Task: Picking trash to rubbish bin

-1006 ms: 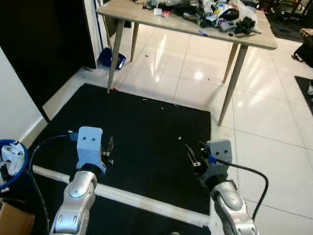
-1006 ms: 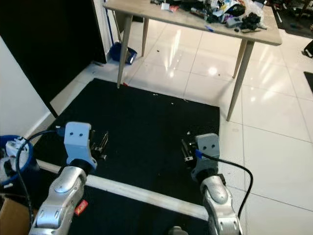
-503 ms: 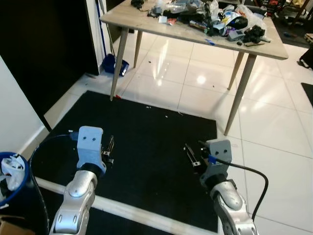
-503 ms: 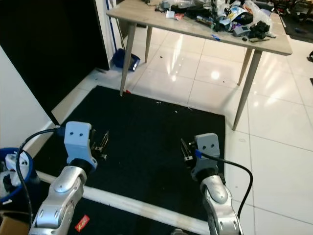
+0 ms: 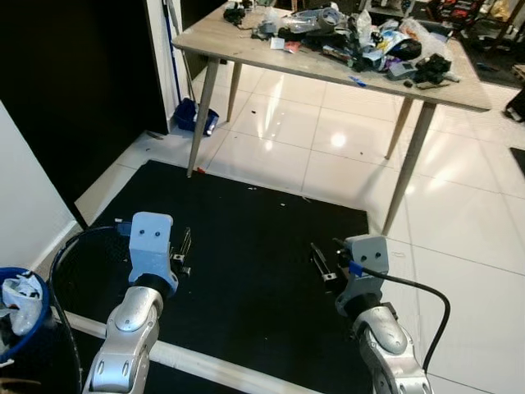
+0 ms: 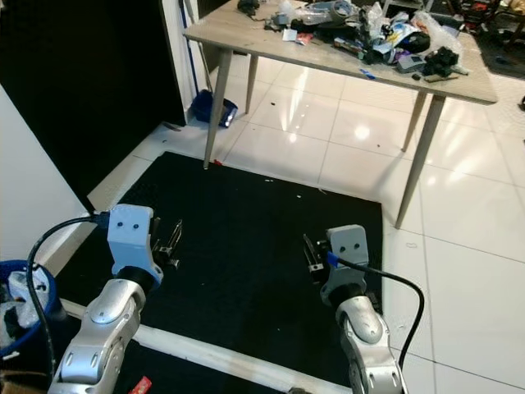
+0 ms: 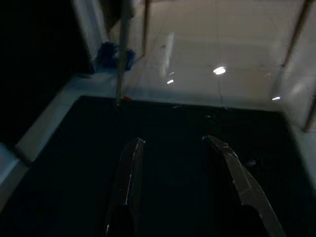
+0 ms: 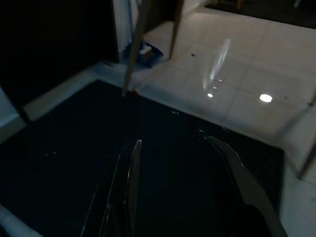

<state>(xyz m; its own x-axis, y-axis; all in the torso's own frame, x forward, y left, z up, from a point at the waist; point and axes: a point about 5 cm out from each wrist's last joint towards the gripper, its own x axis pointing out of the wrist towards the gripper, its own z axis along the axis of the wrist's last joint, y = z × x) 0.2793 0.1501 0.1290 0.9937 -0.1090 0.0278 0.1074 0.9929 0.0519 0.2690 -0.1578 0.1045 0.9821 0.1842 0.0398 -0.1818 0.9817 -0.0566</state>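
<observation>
The white tiled floor [image 5: 459,213] ran across the room, glossy and throwing back ceiling lights. On it lay a black mat [image 5: 246,246], whose far edge came up close to the legs of a wooden table [image 5: 246,45]. The table's top was heaped toward its right end with a jumble of clutter [image 5: 361,37]; it was too small and tangled to sort into trash and keepsakes. A blue dustpan [image 5: 190,116] sat on the tiles by the table's left legs.

At the near left corner of the mat stood the blue rubbish bin [image 5: 33,283], already holding crumpled white waste [image 5: 18,291]. A small red scrap [image 6: 139,384] lay at the mat's near edge beside a white strip [image 6: 213,357], and pale specks dotted the mat's far edge.

Both arms were held out high over the mat. The left gripper [image 7: 177,168] hung with its fingers spread and nothing between them; the right gripper [image 8: 180,173] was likewise parted and empty.

As I judge it, no piece of trash had been chosen yet, and the risks lay there. The bin sat off to the robot's left and near its feet, so a turn could knock it or catch the left arm's cable on its rim. The specks were tiny and flat, so long fingers might scrape the mat and miss them. Reaching into the heap could drag off items that were not trash.
</observation>
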